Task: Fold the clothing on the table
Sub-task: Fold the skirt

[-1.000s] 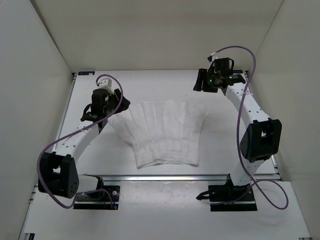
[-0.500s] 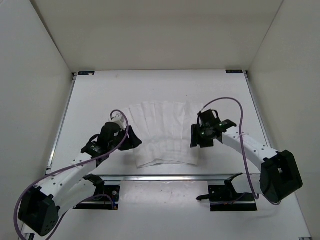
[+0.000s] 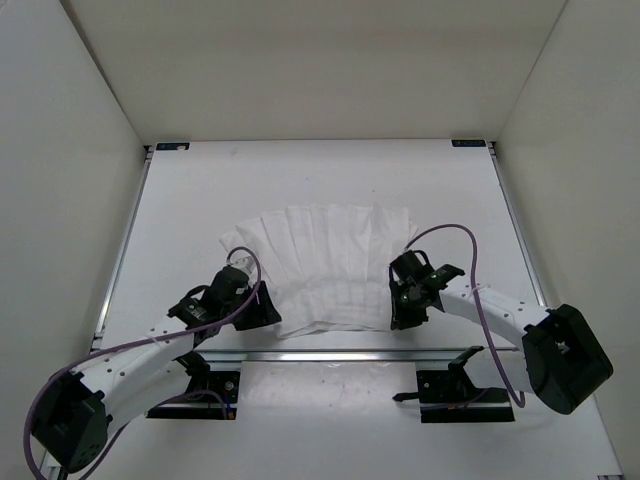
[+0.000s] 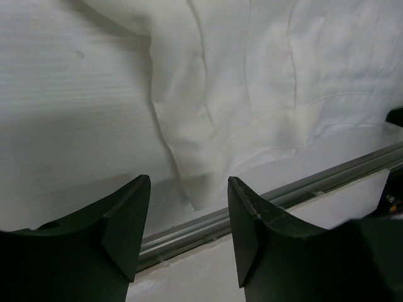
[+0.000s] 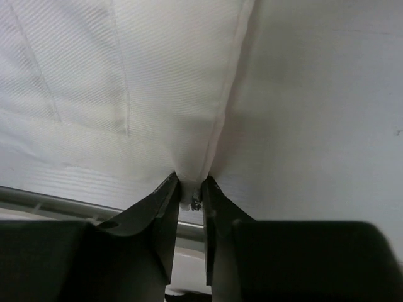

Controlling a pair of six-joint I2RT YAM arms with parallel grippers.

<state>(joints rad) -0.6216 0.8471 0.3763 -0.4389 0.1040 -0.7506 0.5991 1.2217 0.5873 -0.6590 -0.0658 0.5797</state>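
Top external view: the clothing is lying fanned out on the table, with its narrower hemmed edge facing the arm bases, just short of the metal rail.
Right side: the right gripper is sitting at the near right corner of the clothing. In the right wrist view its fingers are clamping the very tip of the hem seam.
Left side: the left gripper is hovering at the near left corner with its fingers spread. In the left wrist view the fabric corner is lying between and just ahead of them, and nothing is being grasped.
Step in hand: by my reading, both arms are taking the near corners so the near edge can be carried over toward the far edge.
Doing it well: the left fingers are likely needing to drop lower and push forward until the hem sits well inside the pads before closing.
Grip check: the right pinch is looking shallow, so a slow lift is the safer choice.
Lift: raising both corners together at an even height is keeping the edge taut and the fold straight.
Fabric: thin and wrinkled, so it is probably sagging between the two grips.
Containers: none are showing in any view.
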